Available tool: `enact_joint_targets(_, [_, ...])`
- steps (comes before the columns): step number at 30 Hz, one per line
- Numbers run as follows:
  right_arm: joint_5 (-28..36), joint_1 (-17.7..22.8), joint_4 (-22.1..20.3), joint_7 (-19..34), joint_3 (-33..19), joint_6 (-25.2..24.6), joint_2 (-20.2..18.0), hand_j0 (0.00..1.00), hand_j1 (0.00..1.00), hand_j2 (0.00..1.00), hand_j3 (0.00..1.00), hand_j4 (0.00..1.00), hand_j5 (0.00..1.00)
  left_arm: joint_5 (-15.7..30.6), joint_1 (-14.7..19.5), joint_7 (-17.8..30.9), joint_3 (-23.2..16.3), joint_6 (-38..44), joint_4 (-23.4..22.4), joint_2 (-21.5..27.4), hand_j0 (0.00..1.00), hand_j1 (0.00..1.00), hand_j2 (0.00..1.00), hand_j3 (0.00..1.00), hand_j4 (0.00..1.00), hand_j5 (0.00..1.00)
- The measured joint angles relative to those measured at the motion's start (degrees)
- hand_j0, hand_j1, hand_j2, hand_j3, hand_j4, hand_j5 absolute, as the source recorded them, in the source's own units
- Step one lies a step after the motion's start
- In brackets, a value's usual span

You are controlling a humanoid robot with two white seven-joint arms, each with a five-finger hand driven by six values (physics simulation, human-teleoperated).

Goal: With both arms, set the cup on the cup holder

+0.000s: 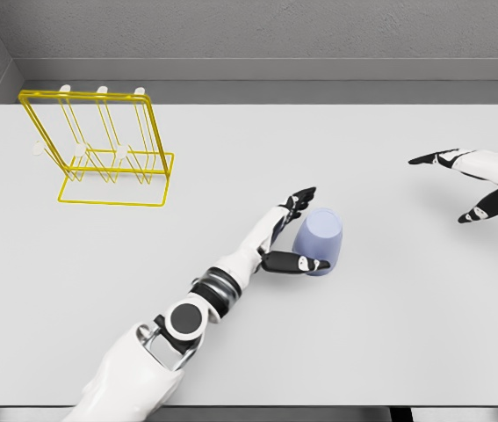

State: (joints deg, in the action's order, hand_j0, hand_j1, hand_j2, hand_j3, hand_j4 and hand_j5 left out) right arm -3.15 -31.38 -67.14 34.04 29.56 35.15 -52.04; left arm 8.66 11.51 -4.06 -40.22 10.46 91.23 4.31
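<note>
- Reaching across the middle of the table (389,352), the left hand (291,236) has its fingers spread around the cup (319,242): thumb low across the near side, fingertips up past the far-left edge. It brackets the cup more than it clamps it; whether skin meets the wall is hard to say.
- Standing immediately right of that palm, the cup is a pale blue, tapered tumbler, and it stands upside down on the table, its narrower closed base facing up.
- Sitting well apart at the picture's right edge, the right hand (486,186) is open and empty, fingers splayed, its arm cut off by the frame. The left is clearly the nearer one.
- Standing far off at the rear left, the cup holder (99,149) is a yellow wire rack with white-tipped pegs, up and to the left of the cup, so the carry would run that way.
- Thin wires make the peg directions difficult to read.
</note>
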Motion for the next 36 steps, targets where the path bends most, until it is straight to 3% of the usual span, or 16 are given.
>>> enact_joint_targets(21, [0.3, -0.2, 0.6, 0.0, 0.3, 0.0, 0.2, 1.00, 1.00, 1.00, 1.00, 1.00, 1.00, -2.0, 1.3, -0.1, -2.1, 0.0, -1.1, -0.9, 1.00, 1.00, 1.00, 1.00, 1.00, 1.00])
enact_joint_targets(27, [0.3, -0.2, 0.6, 0.0, 0.3, 0.0, 0.3, 1.00, 1.00, 1.00, 1.00, 1.00, 1.00, -2.0, 1.3, -0.1, -2.1, 0.0, -1.8, -1.0, 0.63, 0.63, 0.63, 0.63, 0.63, 0.63])
enact_joint_targets(36, [0.3, -0.3, 0.7, 0.0, 0.9, 0.0, 0.3, 1.00, 1.00, 1.00, 1.00, 1.00, 1.00, -2.0, 1.3, -0.1, -2.1, 0.0, -1.9, -1.0, 0.63, 0.63, 0.63, 0.63, 0.63, 0.63])
